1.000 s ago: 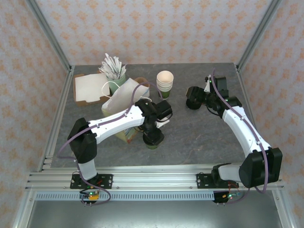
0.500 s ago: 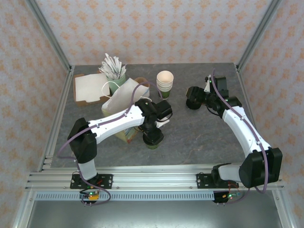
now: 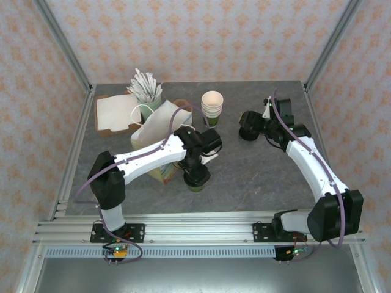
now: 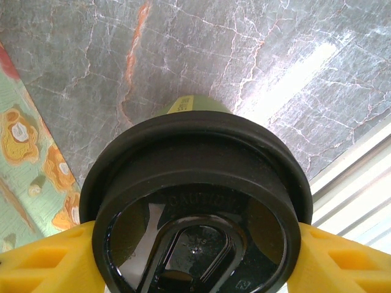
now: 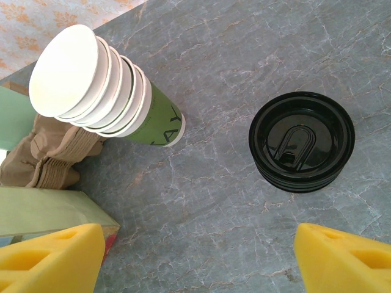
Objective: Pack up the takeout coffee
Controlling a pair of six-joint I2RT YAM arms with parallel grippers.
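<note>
From above, the left gripper [image 3: 197, 172] points straight down onto the takeout coffee [image 3: 197, 185], which stands upright on the grey marbled table [image 3: 256, 177], just beside the patterned paper bag [image 3: 154, 129]. Farther back stand a stack of lidless cups [image 3: 212, 107], a cup of white sachets [image 3: 145, 86] and a flat cardboard box [image 3: 113, 114]. Cream wallpaper with an orange motif [image 3: 195, 36] lines the walls, and aluminium rails [image 3: 183, 231] frame the table.

In the left wrist view, the coffee's black lid comes up close under the camera, with a strip of green cup wall behind it. The yellow fingers [image 4: 49, 262] press against the lid's rim on opposite sides, so the left gripper is closed on the cup at lid height, partly spread.

In the right wrist view, the right gripper [image 5: 197, 235] is spread wide with nothing between its fingers. It hangs over bare table; a pile of black lids [image 5: 302, 141] lies ahead, well apart from the upright cup stack.
</note>
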